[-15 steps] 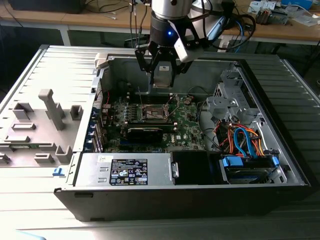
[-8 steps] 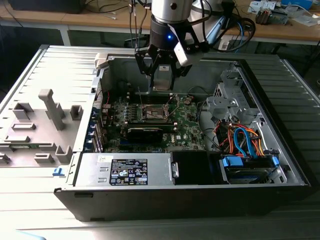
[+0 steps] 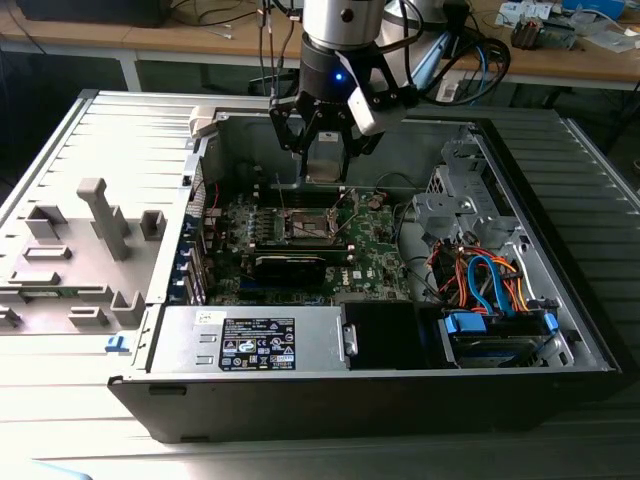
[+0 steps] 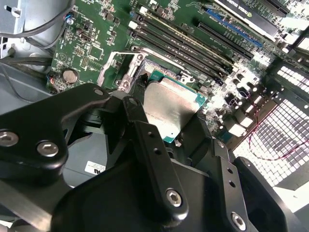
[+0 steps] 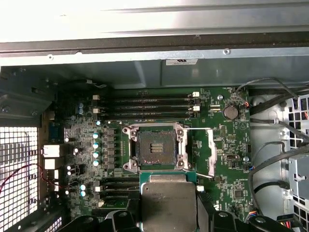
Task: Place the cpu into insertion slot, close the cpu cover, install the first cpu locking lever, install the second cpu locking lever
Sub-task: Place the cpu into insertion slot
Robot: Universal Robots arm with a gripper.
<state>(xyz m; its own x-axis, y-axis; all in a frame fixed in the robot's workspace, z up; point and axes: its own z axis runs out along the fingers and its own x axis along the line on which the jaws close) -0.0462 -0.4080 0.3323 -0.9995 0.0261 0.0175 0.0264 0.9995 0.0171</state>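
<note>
**Chip clamped in the jaws, hanging clear above its open socket**

The gripper [image 4: 170, 126] has its black fingers [image 4: 141, 129] closed to the chip's width. They pinch the cpu [image 4: 170, 107] by two opposite edges, so its silvery-grey face fills the gap between them. In the first wrist view the cpu [image 5: 169, 205] sits flat between the same jaws, with its green rim showing around the metal cap.

Just beyond the chip's free edge lies the insertion slot [image 5: 157, 147], with its dark centre uncovered inside the silvery rim. The chip and the slot are apart. In the exterior view the gripper [image 3: 325, 152] hangs well above the green board [image 3: 375, 255], with the slot [image 3: 308, 226] below it on the board.

Beside the slot, the cpu cover [image 5: 211, 152] stands swung off the socket, a thin wire lever reaching across to it. In the second wrist view the cover [image 4: 107, 72] appears as a bright metal band past one finger.

Farther on run the long black memory slots [image 5: 145, 106], and a coin battery [image 5: 231, 112] sits near the board's corner. The grey case wall [image 5: 145, 72] rises behind them. In the exterior view a long black card [image 3: 290, 266] lies near the slot, and a tangle of cables [image 3: 485, 280] lies toward the exterior view's right.
</note>
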